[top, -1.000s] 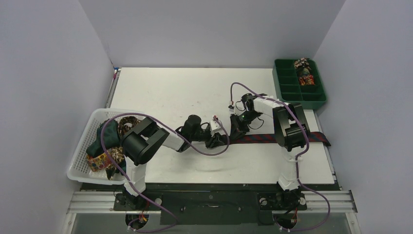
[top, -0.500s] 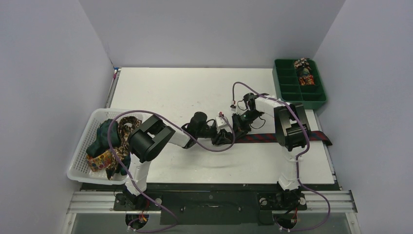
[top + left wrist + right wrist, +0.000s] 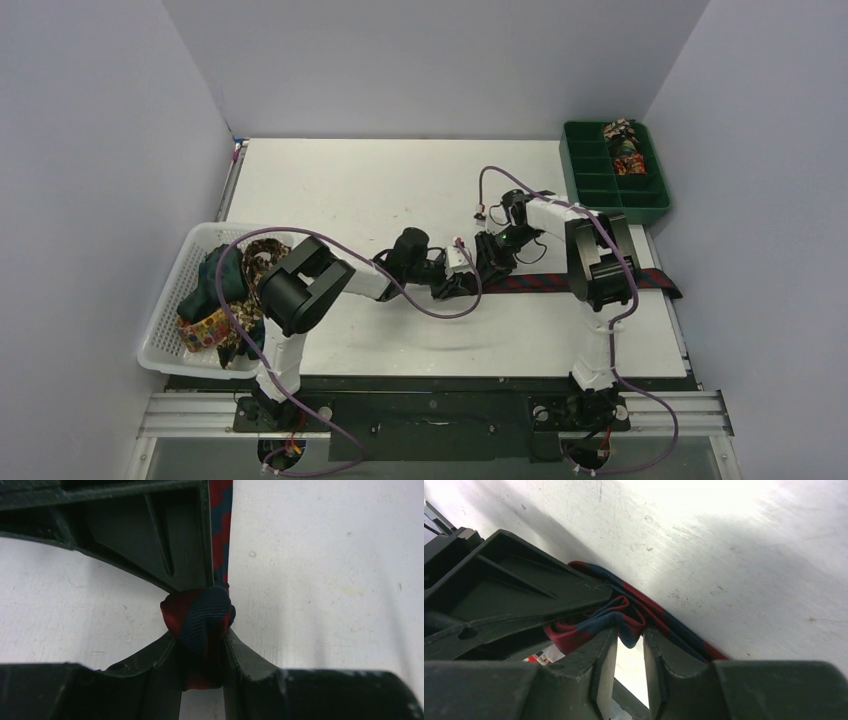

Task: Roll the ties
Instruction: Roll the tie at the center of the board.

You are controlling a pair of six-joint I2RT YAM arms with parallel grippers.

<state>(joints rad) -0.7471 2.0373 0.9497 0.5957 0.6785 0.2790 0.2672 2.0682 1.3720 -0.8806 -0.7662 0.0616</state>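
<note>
**On the table [image 3: 340, 190], near its middle, a striped tie [image 3: 535, 284] is gripped at its rolled end**

Along the near right part of the table, the navy-and-red striped tie lies flat. It runs parallel to the near edge and reaches the right edge. The left gripper [image 3: 202, 647] is clenched on the tie's small rolled end, which rests against the tabletop. Just beside it, the right gripper [image 3: 626, 650] has its jaws slightly parted, with a fold of the tie at their tips. Loose ties [image 3: 225, 290] are heaped in the white basket [image 3: 165, 322] at the near left corner. Rolled ties [image 3: 625, 150] sit in the green tray [image 3: 590, 192] at the far right corner.
</note>
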